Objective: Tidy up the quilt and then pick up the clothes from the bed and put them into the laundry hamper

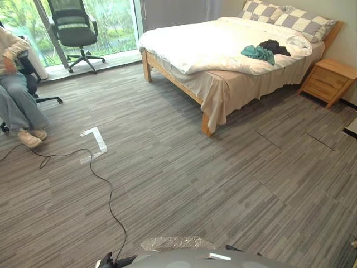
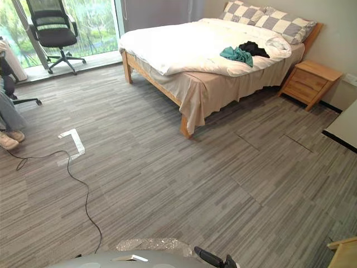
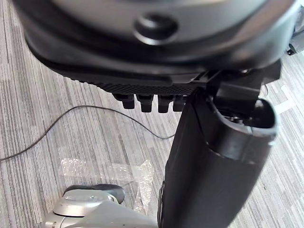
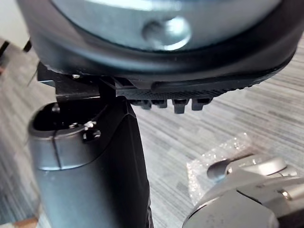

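Observation:
A white quilt (image 1: pixel 212 44) lies spread over the wooden bed (image 1: pixel 173 78) across the room, its near edge hanging unevenly over the beige sheet. On it, near the pillows, lie a teal garment (image 1: pixel 257 53) and a black garment (image 1: pixel 274 47), touching each other. Both hands are far from the bed, low at my sides over the carpet. My left hand (image 3: pixel 213 166) shows its thumb and a row of relaxed fingers (image 3: pixel 147 102) with nothing in them. My right hand (image 4: pixel 90 166) looks the same, open and holding nothing.
Checkered pillows (image 1: pixel 290 19) rest at the bed's head and a wooden nightstand (image 1: pixel 329 81) stands beside it. A person (image 1: pixel 17 100) sits at the left; an office chair (image 1: pixel 75 30) is by the window. White tape (image 1: pixel 95 139) marks the carpet. A wooden piece (image 2: pixel 346 254) sits at the lower right.

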